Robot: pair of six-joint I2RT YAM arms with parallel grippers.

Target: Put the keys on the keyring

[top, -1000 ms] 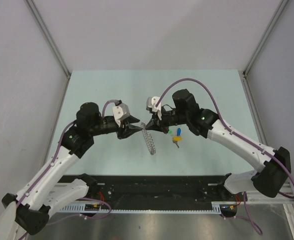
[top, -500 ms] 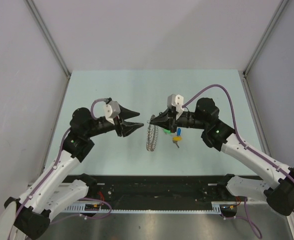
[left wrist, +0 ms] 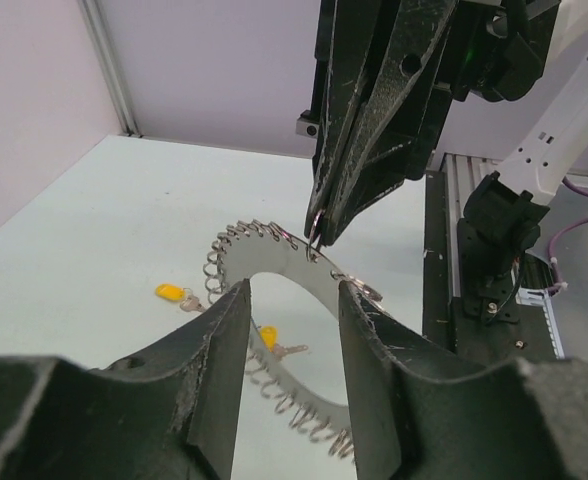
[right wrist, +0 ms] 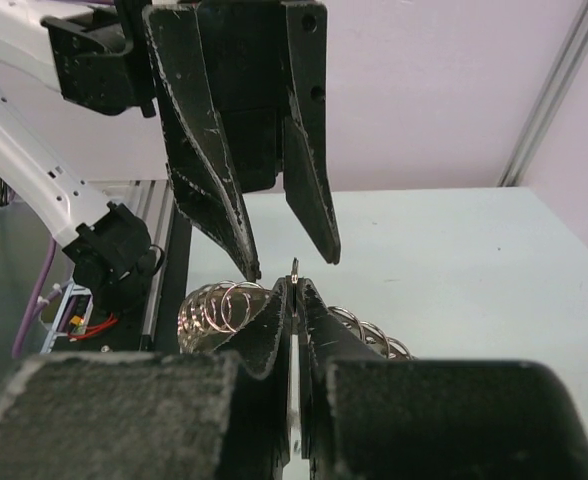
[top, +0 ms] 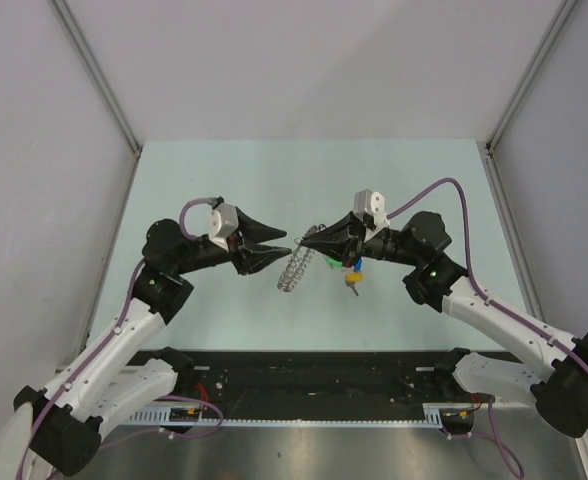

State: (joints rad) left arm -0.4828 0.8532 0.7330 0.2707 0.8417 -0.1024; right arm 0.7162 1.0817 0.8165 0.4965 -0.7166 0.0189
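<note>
The keyring [top: 292, 272], a silver band rimmed with wire coils, hangs slanted above the table. My right gripper [top: 300, 243] is shut on its top edge. In the right wrist view the fingertips [right wrist: 277, 300] pinch a thin metal edge, with the keyring's coils [right wrist: 214, 305] on both sides. My left gripper [top: 287, 247] faces it tip to tip, jaws open. In the left wrist view the keyring [left wrist: 274, 262] arcs just beyond my left gripper [left wrist: 292, 290], untouched. The keys, with green [top: 336, 263], blue [top: 357, 264] and yellow [top: 352, 277] heads, lie on the table under the right wrist.
Two yellow-headed keys [left wrist: 170, 293] [left wrist: 267, 336] show on the pale green table [top: 224, 180] below the ring. Grey walls enclose the table on three sides. A black rail [top: 314, 385] with the arm bases runs along the near edge.
The right gripper has turned and risen with the ring, which now hangs slanted to the lower left. The left gripper has risen and turned a little, and faces the right fingertips.
</note>
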